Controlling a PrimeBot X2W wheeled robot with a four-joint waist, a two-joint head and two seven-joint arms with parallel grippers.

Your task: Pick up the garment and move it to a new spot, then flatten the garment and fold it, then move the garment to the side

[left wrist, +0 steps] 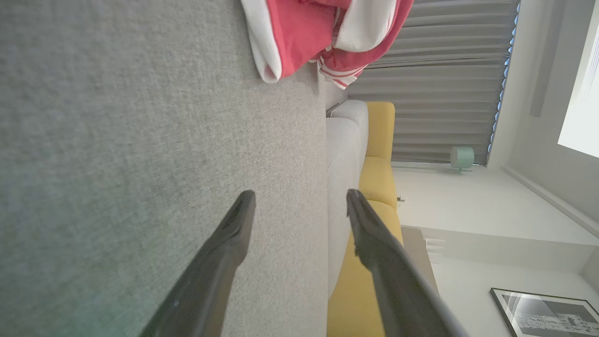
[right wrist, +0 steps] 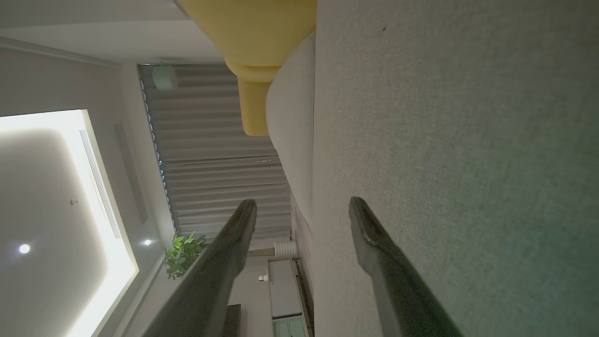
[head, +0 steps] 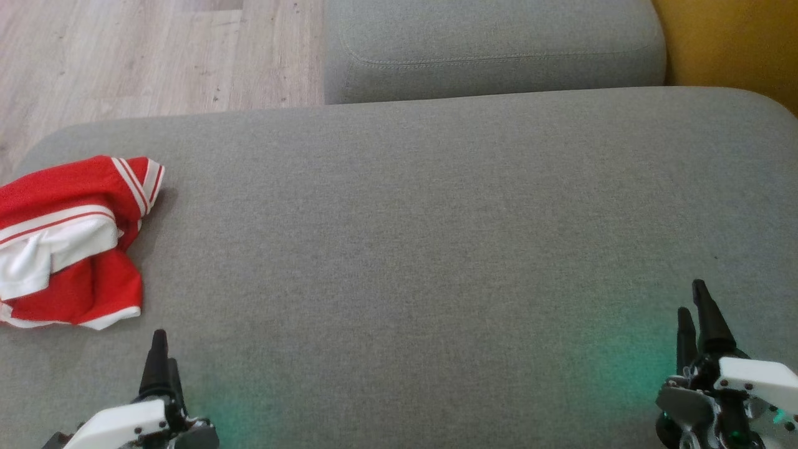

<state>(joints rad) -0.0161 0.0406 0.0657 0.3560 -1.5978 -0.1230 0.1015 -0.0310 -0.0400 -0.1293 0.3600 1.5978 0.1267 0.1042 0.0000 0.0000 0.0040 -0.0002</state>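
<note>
We see the red-and-white garment (head: pixel 68 243) crumpled at the left edge of the grey sofa cushion (head: pixel 436 218) (partly cut off by the frame). Our left gripper (left wrist: pixel 299 199) and right gripper (right wrist: pixel 302 206) hover with fingers spread, holding nothing.

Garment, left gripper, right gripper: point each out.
garment (head: pixel 75 246), head view, white inner fold at its middle.
left gripper (left wrist: pixel 300 193), left wrist view, midway between open fingertips.
right gripper (right wrist: pixel 303 201), right wrist view, midway between open fingertips.

One garment (head: pixel 68 243), two cushions (head: pixel 436 218), four fingers (head: pixel 707 318).
</note>
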